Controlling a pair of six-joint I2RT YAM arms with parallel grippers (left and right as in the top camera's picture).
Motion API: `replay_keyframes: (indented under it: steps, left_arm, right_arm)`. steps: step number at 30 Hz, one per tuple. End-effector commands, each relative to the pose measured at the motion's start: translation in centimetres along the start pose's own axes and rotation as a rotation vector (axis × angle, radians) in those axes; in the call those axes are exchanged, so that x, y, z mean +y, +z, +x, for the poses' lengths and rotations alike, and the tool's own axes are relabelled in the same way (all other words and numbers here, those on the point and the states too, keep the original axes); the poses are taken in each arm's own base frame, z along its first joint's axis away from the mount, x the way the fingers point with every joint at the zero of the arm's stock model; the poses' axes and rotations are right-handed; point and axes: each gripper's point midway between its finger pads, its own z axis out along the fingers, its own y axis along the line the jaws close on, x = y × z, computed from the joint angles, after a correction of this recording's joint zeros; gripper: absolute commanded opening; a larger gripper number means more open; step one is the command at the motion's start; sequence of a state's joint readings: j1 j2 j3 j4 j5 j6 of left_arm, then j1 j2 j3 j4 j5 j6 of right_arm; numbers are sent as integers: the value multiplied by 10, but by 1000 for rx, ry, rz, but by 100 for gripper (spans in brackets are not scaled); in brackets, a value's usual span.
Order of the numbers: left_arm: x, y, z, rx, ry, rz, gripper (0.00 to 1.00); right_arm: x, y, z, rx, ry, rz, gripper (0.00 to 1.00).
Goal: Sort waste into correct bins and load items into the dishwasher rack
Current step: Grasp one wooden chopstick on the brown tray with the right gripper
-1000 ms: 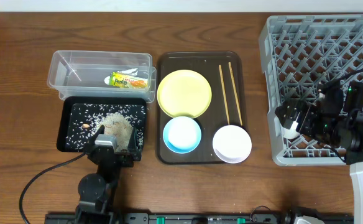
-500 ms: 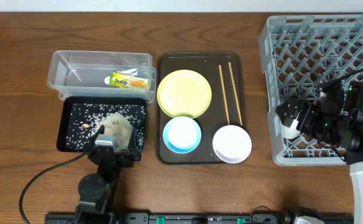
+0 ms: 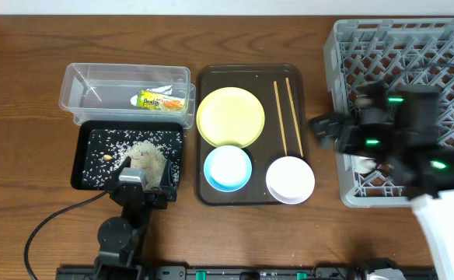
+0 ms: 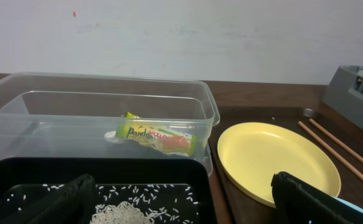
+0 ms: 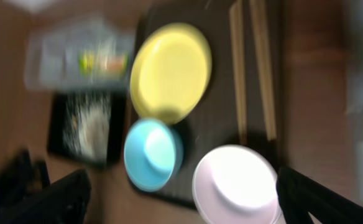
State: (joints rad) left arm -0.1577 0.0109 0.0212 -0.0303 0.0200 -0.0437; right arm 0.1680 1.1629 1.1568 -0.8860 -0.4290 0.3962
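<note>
The snack wrapper (image 3: 161, 99) (image 4: 160, 138) lies in the clear tub (image 3: 87, 78) (image 4: 57, 118). Rice (image 3: 143, 152) (image 4: 125, 211) fills the black tray (image 3: 87, 167) (image 4: 20, 174). My left gripper (image 3: 143, 177) (image 4: 181, 205) is open and empty over that tray's near edge. The yellow plate (image 3: 230, 117) (image 5: 172, 71), blue bowl (image 3: 228, 168) (image 5: 153, 155), white bowl (image 3: 291, 180) (image 5: 234, 183) and two chopsticks (image 3: 289, 117) (image 5: 253, 74) sit on the brown tray. A small white cup (image 3: 364, 164) lies in the grey rack (image 3: 413, 47). My right gripper (image 3: 324, 128) (image 5: 181, 199) is open and empty, blurred, beside the rack's left wall.
The brown serving tray (image 3: 211, 190) lies between the bins and the rack. The right arm's body (image 3: 421, 148) hangs over the rack's front left part. A black cable (image 3: 48, 225) runs from the left arm's base at the table's front edge.
My right gripper has left the white cup in the rack and swung left, out past the rack's left wall toward the brown tray. The left arm has not moved.
</note>
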Motion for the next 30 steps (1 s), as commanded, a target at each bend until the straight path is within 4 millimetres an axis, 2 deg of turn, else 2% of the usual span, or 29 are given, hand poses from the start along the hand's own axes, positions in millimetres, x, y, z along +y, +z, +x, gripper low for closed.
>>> replay_keyframes:
  steps: [1, 3, 5, 7, 10, 12, 15, 16, 18, 20, 24, 30]
  left_arm:
    - [5, 1, 16, 48, 18, -19, 92]
    - [5, 1, 16, 48, 18, -19, 92]
    - [5, 1, 16, 48, 19, -19, 92]
    - [5, 1, 16, 48, 18, -19, 92]
    - [5, 1, 16, 48, 19, -19, 92]
    - [5, 1, 16, 48, 18, -19, 92]
    - [5, 1, 16, 48, 18, -19, 92]
    - [5, 1, 16, 48, 18, -19, 92]
    - [5, 1, 16, 48, 18, -19, 92]
    - [5, 1, 16, 48, 19, -19, 92]
    - [5, 1, 16, 48, 18, -19, 92]
    - [5, 1, 16, 48, 19, -19, 92]
  right_arm:
    - [6, 42, 21, 93, -155, 138, 88]
    - [1, 66, 27, 119, -209, 229, 84]
    - [-13, 86, 22, 107, -219, 332, 81]
    - [-30, 107, 13, 92, -185, 407, 73]
    - [-52, 137, 6, 104, -146, 438, 70]
    - [-63, 157, 8, 125, -131, 442, 63]
    - [-65, 188, 15, 181, -196, 378, 55]
    - [-68, 196, 17, 192, -203, 377, 48]
    - [-79, 206, 21, 200, -205, 412, 39]
    - [-90, 214, 23, 200, -193, 449, 38]
    - [-98, 230, 27, 209, -194, 453, 34]
    - [-100, 231, 26, 207, -205, 457, 3]
